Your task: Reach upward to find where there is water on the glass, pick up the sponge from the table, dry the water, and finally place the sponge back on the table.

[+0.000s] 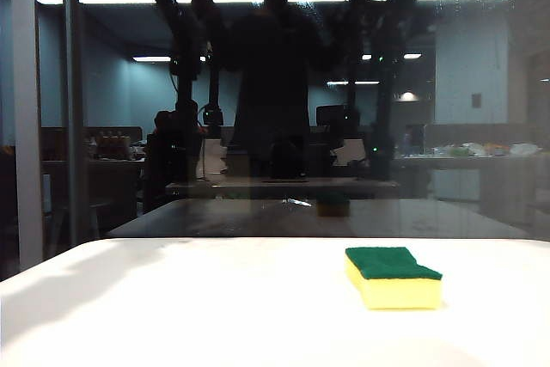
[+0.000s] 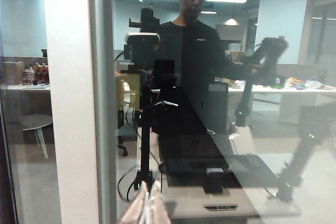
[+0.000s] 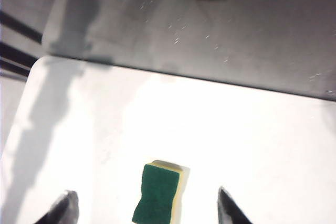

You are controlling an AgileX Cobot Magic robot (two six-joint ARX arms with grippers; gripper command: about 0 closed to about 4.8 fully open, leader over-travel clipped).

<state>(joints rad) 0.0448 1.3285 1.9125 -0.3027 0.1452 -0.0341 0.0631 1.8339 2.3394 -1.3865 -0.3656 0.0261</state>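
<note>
While the right pincer (image 3: 144, 208) hangs spread wide, the sponge (image 3: 157, 192) lies green side up on the white tabletop (image 3: 252, 140) well below its fingertips, untouched. Facing the glass (image 2: 220, 103), the left pincer (image 2: 148, 209) shows only pale tips close together; they are shut.

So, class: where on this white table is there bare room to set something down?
The table is bare from its left edge to the sponge, and between the sponge and the glass. Only the sponge's spot is crowded, with the open right gripper above it. The left gripper faces the glass.

The sponge (image 1: 394, 278) was yellow foam with a dark green scouring layer. The tabletop (image 1: 172, 307) was plain white. The glass (image 1: 481, 126) was dark, speckled with whitish water (image 3: 176, 32) droplets.
</note>
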